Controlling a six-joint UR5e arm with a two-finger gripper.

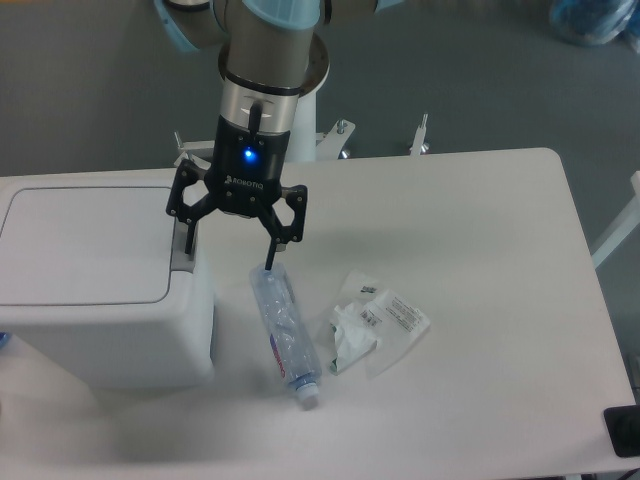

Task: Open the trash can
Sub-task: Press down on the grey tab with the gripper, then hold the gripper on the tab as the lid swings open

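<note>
Grey floor lies beyond a white table [470,230], and on the table's left end stands the trash can [100,300], its flat lid [85,245] down and level, so we judge the task not yet done. Our gripper [228,245] hangs over the bin's right edge with its two fingers spread wide and nothing between them. One fingertip [187,240] sits at the grey push tab [182,252] on the lid's right side; the other points down high above the table, only overlapping in this view the near end of the clear bottle [285,335] lying on the table beside the bin.

From this single high view we cannot say for sure whether the finger at the tab is pressing it or only hovering a little above; depth is hard to read here.

To do this step well, we would want that finger centred on the tab rather than on the lid panel or the bin's rim, and then a straight downward push, so the latch releases without the tip skidding off sideways. We need not worry about the other finger, since a short push leaves it high above the bottle. Past the bottle lies a crumpled clear wrapper [375,322], apart from our fingers and of no concern for the press.
</note>
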